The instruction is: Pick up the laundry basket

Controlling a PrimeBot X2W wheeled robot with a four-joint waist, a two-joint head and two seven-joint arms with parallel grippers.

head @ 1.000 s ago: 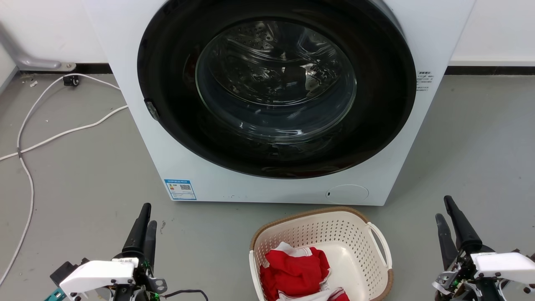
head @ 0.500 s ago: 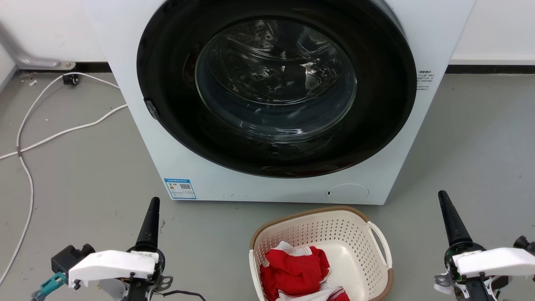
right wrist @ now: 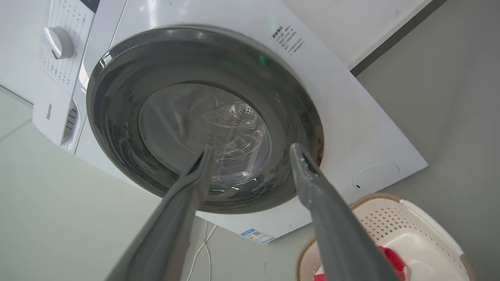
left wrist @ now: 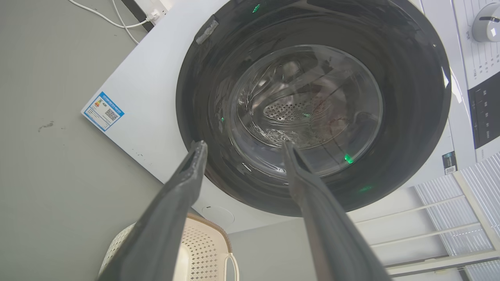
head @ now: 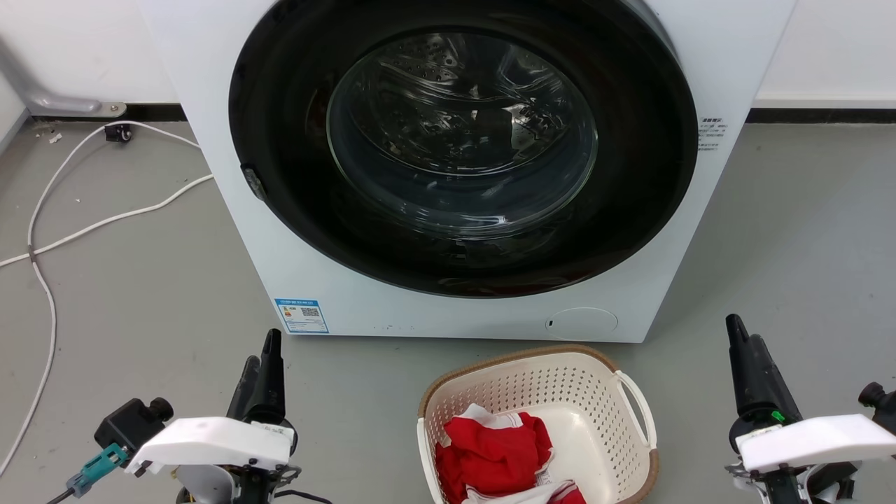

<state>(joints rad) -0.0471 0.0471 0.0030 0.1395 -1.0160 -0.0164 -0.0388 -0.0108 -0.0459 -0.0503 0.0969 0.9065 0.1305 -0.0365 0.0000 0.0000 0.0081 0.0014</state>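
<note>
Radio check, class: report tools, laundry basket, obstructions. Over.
Left tool open, empty. Right tool open, empty. Laundry basket on floor between them, holding red cloth. Washer close behind.

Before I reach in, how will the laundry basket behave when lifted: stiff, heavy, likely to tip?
The laundry basket looks like moulded perforated plastic, so probably stiff and light. The red clothes lie heaped toward its left side, so it may tilt that way. The white loop handle looks smooth, possibly slippery.
</note>
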